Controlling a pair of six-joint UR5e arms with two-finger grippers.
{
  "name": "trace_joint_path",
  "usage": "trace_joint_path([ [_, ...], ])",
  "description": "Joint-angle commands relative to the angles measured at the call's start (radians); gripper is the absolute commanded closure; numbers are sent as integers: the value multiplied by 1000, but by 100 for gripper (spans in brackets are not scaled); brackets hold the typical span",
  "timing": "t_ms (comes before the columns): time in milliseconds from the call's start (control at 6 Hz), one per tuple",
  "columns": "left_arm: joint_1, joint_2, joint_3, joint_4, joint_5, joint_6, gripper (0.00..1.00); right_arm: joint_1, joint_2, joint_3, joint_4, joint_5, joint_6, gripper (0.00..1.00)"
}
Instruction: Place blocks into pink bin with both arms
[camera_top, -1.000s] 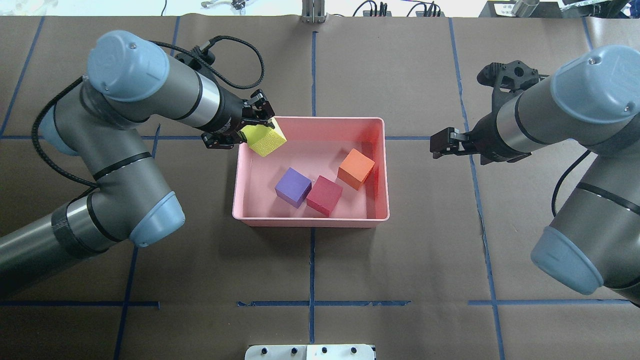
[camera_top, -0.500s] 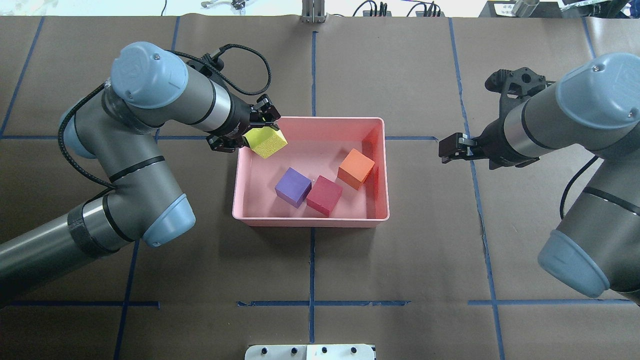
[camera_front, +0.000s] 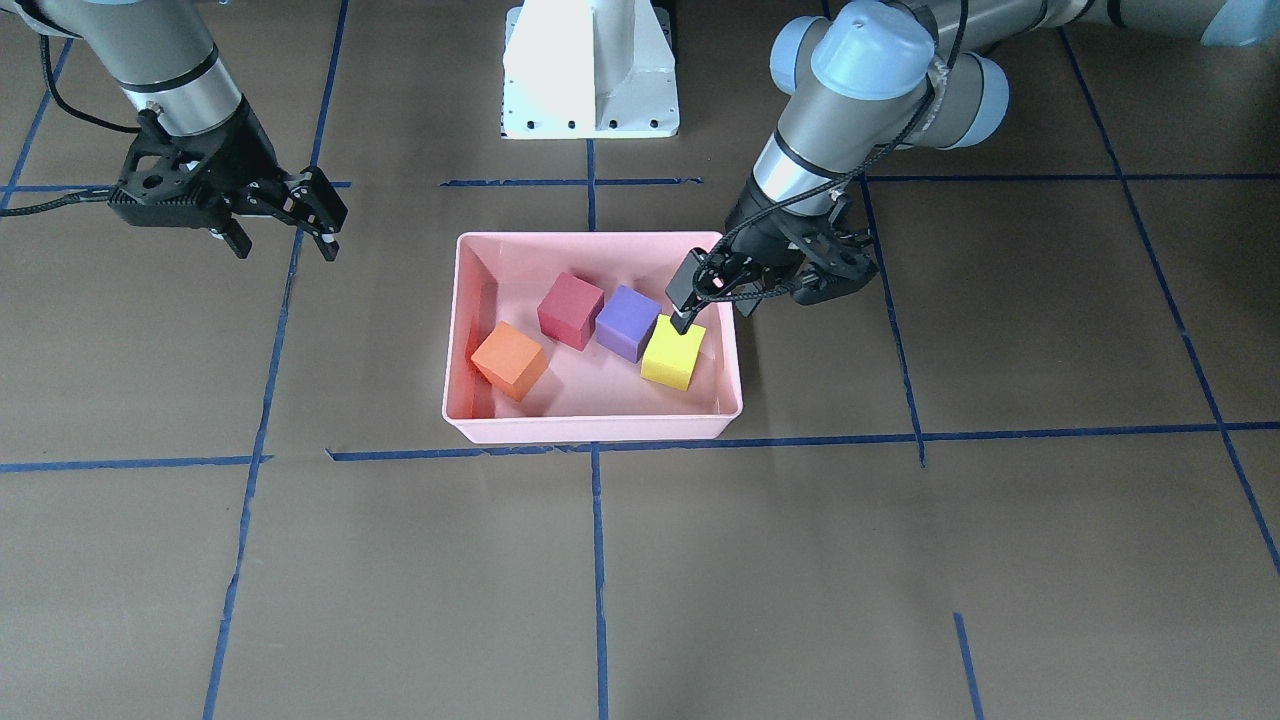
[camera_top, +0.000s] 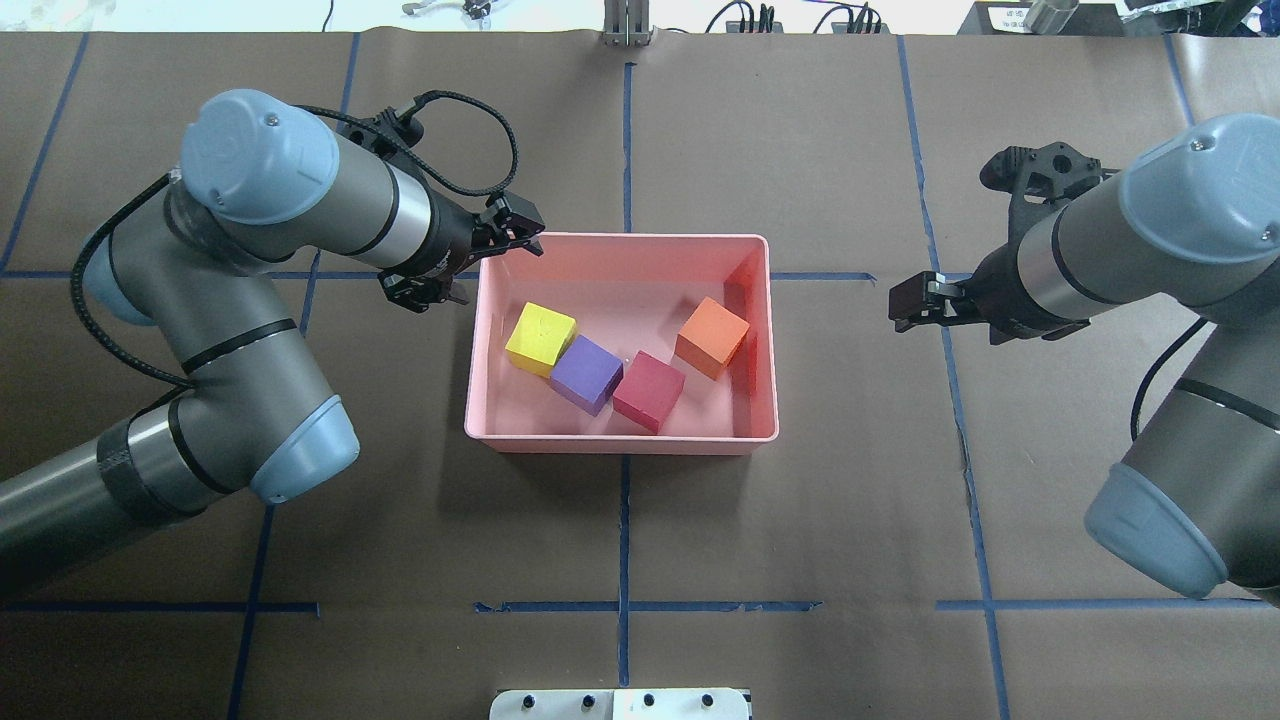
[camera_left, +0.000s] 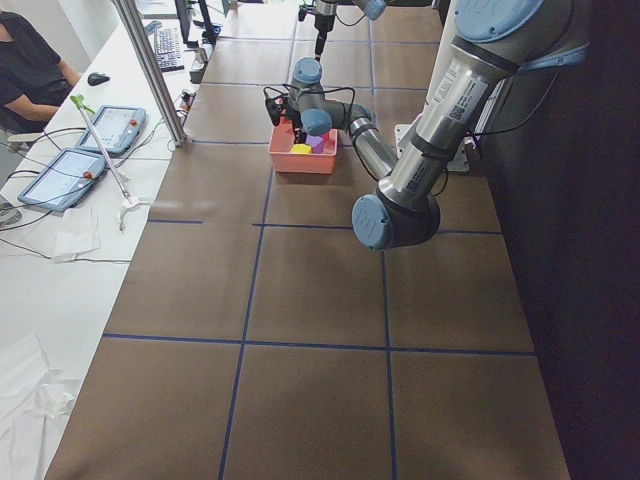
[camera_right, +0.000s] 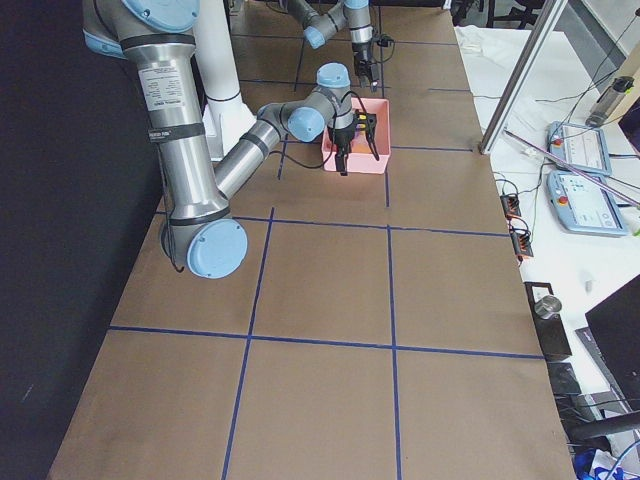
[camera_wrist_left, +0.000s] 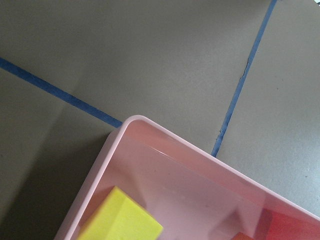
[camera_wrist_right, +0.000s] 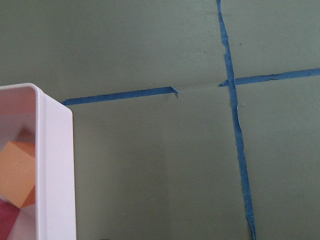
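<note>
The pink bin (camera_top: 620, 238) sits mid-table and holds all four blocks: yellow-green (camera_top: 540, 338), purple (camera_top: 586, 374), red (camera_top: 648, 391) and orange (camera_top: 712, 337). The yellow-green block touches the purple one. My left gripper (camera_top: 495, 270) is open and empty, hovering over the bin's far left corner; in the front-facing view (camera_front: 715, 308) it hangs just above the yellow-green block (camera_front: 673, 353). My right gripper (camera_front: 283, 243) is open and empty, off the bin's right side (camera_top: 903, 301). The left wrist view shows the bin corner (camera_wrist_left: 131, 121) and the yellow-green block (camera_wrist_left: 120, 218).
The brown paper table is crossed by blue tape lines (camera_top: 624, 130). The white pedestal base (camera_front: 590, 70) stands in front of the bin. An operator (camera_left: 30, 70) and tablets (camera_left: 65, 175) are at the far side table. Cables and gear line the table's far edge (camera_top: 740, 15).
My left gripper opened and let go of the yellow-green block, which dropped into the bin beside the purple one. The left gripper drew back slightly left. My right gripper drifted a little right.
</note>
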Motion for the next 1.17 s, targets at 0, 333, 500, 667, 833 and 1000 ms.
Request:
trace_joint_path([
  [0,-19,180,-127,7,-9,160,0,65,-49,3,0,22,-140,0],
  [333,-77,475,-234,7,-11,481,0,178,-126,-9,-3,103,-353,0],
  [500,-150,629,-282,7,-13,727,0,277,-167,-29,-3,180,-483,0],
  [667,-235,712,-284,7,-19,936,0,368,-209,-58,-5,253,-614,0],
  [833,-386,762,-273,8,-125,1157,0,475,-242,-127,-3,322,-779,0],
  [1000,-563,774,-202,11,-270,1370,0,563,-281,-186,-3,355,-948,0],
])
